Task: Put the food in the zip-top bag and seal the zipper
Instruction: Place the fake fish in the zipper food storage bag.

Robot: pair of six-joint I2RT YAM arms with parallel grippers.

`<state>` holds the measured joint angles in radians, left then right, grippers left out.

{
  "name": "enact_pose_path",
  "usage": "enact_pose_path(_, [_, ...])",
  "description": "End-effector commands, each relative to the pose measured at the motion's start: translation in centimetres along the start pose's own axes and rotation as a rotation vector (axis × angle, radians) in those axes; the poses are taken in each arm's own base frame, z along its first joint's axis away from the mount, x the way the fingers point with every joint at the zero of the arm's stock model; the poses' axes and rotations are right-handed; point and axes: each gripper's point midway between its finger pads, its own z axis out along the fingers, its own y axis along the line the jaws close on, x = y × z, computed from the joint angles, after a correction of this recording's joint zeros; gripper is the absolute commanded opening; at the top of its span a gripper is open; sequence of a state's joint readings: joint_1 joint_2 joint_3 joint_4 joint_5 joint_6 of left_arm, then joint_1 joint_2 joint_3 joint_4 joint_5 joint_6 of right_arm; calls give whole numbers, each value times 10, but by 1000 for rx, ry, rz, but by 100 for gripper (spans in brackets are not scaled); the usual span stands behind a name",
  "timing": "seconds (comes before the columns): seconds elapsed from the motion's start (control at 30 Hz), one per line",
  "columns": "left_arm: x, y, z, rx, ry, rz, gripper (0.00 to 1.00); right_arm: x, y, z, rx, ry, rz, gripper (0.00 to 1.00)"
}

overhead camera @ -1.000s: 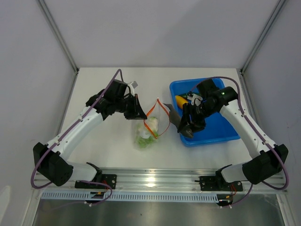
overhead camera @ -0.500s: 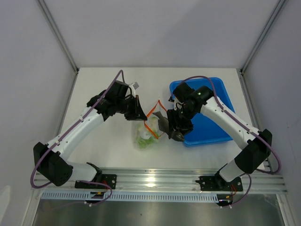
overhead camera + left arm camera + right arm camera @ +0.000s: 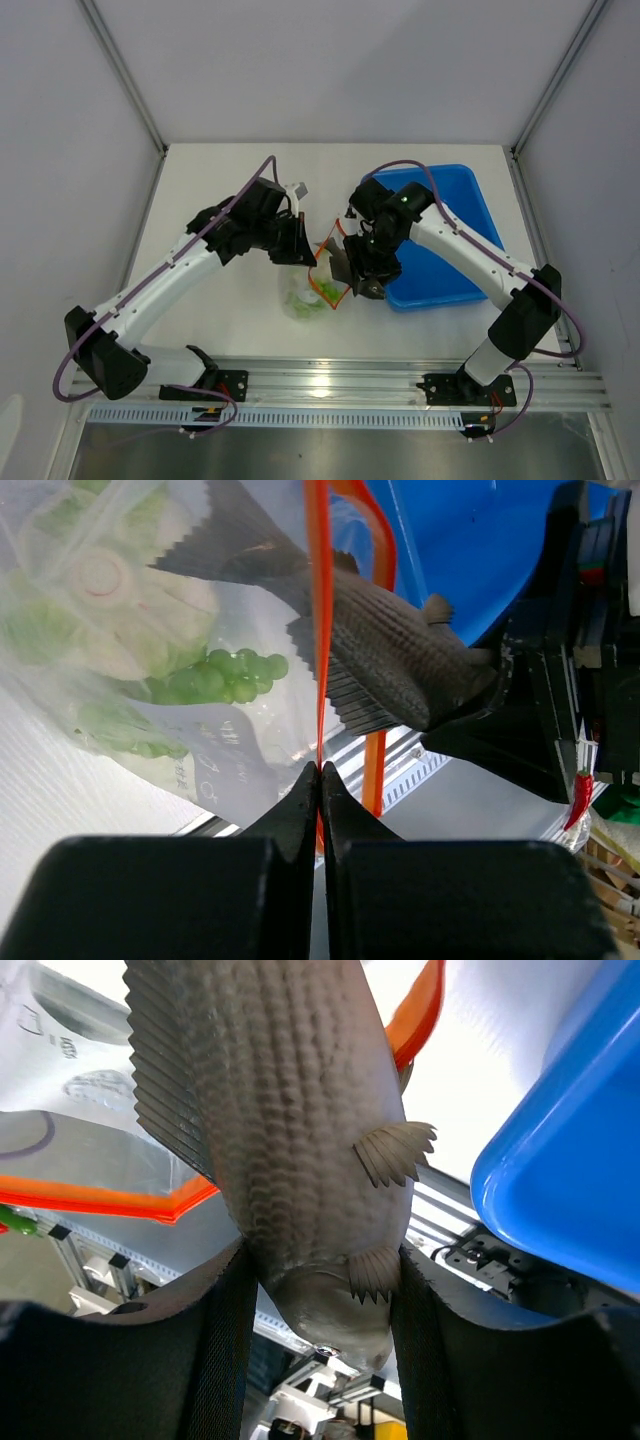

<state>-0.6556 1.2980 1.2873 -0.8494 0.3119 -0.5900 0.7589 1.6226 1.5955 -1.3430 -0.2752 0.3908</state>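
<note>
Feeding the grey fish [image 3: 290, 1140] tail-first into the mouth of the zip-top bag [image 3: 130, 680] here, with the right gripper [image 3: 320, 1260] clamped around its head end and the left gripper [image 3: 320, 780] pinched tight on the zipper [image 3: 317, 610] to keep things open. Sitting just beside the blue tray [image 3: 465, 190], with green pieces [image 3: 215, 675] and the white round piece [image 3: 100, 575] inside. Next up probably: push deeper past the strip, let go, then seal
</note>
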Motion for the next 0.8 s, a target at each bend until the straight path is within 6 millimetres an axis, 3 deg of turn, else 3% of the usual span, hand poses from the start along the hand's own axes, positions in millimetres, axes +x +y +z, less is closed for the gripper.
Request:
enact_pose_path(0.0, [-7, -13, -8, 12, -36, 64, 1, 22, -8, -19, 69, 90, -9, 0])
enact_pose_path(0.23, [1, -19, 2, 22, 8, 49, 1, 9, -10, -13, 100, 83, -48, 0])
enact_pose_path(0.63, [-12, -33, 10, 49, 30, 39, 0, 0, 68, -38, -359, 90, -83, 1])
enact_pose_path(0.77, [-16, -35, 8, 45, 19, 41, 1, -3, 72, -54, -469, 80, -45, 0])
